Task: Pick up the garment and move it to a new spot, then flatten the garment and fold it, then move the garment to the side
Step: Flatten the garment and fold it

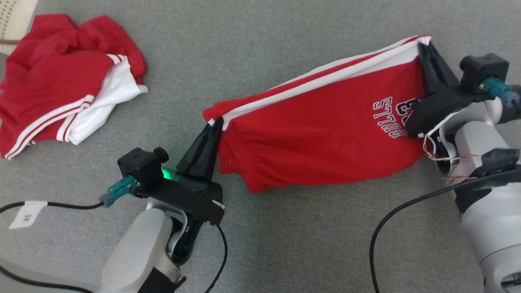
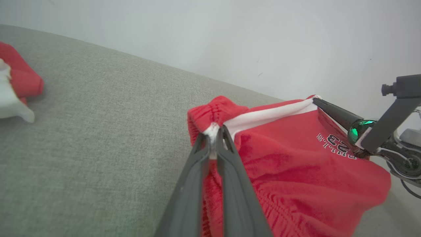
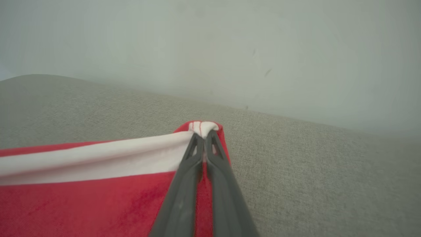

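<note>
left claw: closed, pinching the waistband corner of the red garment, right at the end of the white stripe
right claw: closed, pinching the opposite corner of the same striped edge, at the leg-hem end
garment place: hanging between the two claw tips, body sagging below the gripped edge, over the grey fabric surface; can't tell if the lowest fold is touching it
long axis: running straight from left claw tip to right claw tip along the stripe; the right claw is sitting farther forward than the left, so the edge is lying skewed, not square to the robot
tension: striped edge is looking taut; the elastic waist is bunching just beside the left claw
lettering: sitting just beside the right claw, facing the head camera
step, judged: carrying the garment to a new spot, flattening not yet done
next move is turning on: both claws lowering together along that one axis; if one is dropping first, the cloth is likely folding under itself
nearer arm: neither, each one is holding an end
spare pile: red and white, well apart from the left claw, on the side away from the right claw
risk, judged: both pinches are tiny, so a corner could be slipping out under pull
</note>
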You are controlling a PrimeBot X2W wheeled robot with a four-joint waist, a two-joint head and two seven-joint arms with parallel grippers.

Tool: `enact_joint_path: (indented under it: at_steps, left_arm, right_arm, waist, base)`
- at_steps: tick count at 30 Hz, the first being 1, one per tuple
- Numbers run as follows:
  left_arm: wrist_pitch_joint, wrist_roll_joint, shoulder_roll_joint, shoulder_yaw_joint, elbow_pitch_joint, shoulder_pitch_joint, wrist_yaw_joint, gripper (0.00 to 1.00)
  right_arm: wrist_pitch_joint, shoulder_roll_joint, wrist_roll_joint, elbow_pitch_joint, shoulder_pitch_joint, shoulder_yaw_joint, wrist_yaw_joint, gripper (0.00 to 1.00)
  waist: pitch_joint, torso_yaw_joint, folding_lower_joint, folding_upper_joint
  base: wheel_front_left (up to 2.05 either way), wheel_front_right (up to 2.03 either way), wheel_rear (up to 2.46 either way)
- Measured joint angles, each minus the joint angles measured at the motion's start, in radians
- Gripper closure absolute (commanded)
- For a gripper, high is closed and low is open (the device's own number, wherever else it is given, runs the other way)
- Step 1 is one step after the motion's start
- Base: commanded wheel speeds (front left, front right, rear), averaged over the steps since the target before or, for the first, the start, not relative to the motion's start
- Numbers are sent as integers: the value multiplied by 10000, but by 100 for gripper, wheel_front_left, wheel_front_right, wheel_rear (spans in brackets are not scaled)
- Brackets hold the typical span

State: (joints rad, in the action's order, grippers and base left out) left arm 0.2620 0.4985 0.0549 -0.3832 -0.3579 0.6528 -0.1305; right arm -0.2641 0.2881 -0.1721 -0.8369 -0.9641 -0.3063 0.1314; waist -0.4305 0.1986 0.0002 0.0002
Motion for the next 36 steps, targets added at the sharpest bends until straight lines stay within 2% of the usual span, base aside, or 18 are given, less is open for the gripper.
enact_joint_path:
  at_steps: [2, 3, 4, 5, 6, 12, 27, 31, 36]
  left_arm:
    - [0, 0, -8, -31, -15, 83, 0, 48]
    - [0, 2, -15, -61, -42, 141, 0, 9]
    - [0, 10, -19, -105, -90, 168, 0, 0]
    - [0, 10, -23, -134, -150, 197, 0, 0]
    - [0, 12, -29, -138, -180, 224, 0, 0]
    - [0, -385, -29, 320, -341, 220, 0, 0]
    - [0, -821, -46, 796, 111, -1006, 0, 0]
    - [0, -976, -50, 775, 209, -1135, 0, 0]
    - [0, -1024, -48, 713, 284, -1242, 0, 0]
  right_arm:
    - [2, 10, 71, -146, -105, 65, 0, 100]
    - [0, 8, 113, -226, -162, 184, 0, 97]
    - [0, 10, 159, -291, -218, 282, 0, 69]
    - [0, 10, 213, -359, -303, 366, 0, 51]
    - [-2, 10, 249, -426, -362, 443, 0, 0]
    - [-4, -61, 368, -153, -377, 865, 0, 0]
    - [-4, -115, -744, 773, 1811, 1379, 0, 0]
    - [-13, -128, -974, 537, 2030, 1434, 0, 0]
    - [-40, -142, -1141, -357, 1899, 1158, 0, 0]
  waist:
    - [-91, 43, 0, 0]
    - [-180, 83, 0, 0]
    - [-258, 119, 0, 0]
    - [-333, 150, 0, 0]
    - [-396, 178, -1, -1]
    - [-514, 227, -1, -1]
    - [331, 117, -4, -3]
    - [476, 162, -4, -3]
    - [620, 264, -4, -4]
  base:
    - [0, 0, 0]
    - [0, 0, 0]
    - [0, 0, 0]
    - [0, 0, 0]
    - [0, 0, 0]
    - [0, 0, 0]
    - [0, 0, 0]
    - [0, 0, 0]
    - [0, 0, 0]
